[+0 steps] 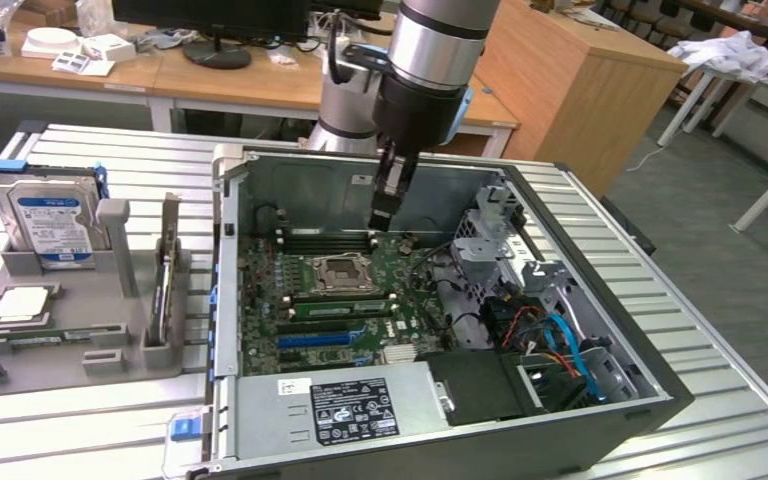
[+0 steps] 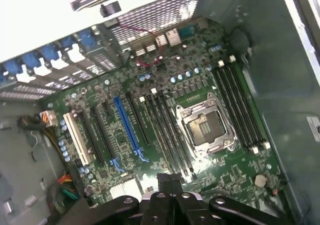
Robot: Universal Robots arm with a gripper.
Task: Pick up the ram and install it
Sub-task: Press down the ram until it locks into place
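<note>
The gripper [image 1: 384, 225] hangs over the open computer case [image 1: 651, 390], well above the motherboard [image 1: 418, 300]. Its fingers are pressed together, and nothing can be made out between them. In the wrist view the gripper [image 2: 167, 179] sits near one end of the long slots [image 2: 167, 130] beside the processor socket [image 2: 205, 127]. The ram [image 1: 337, 307] seems to be the thin green stick lying along a slot just in front of the socket in the exterior view. It is long and narrow, with small dark chips along its face, though whether it is fully seated cannot be told. The step in hand looks like seating it. Doing that well would mean keeping the closed tips squarely over the stick's top edge and pushing straight down, not at a slant. Both ends should sink evenly until the end clips close, and the tips should stay clear of the socket. A hard drive [image 1: 48, 225] stands in the grey tray [image 1: 104, 345] at the exterior view's left, well apart from the case.
</note>
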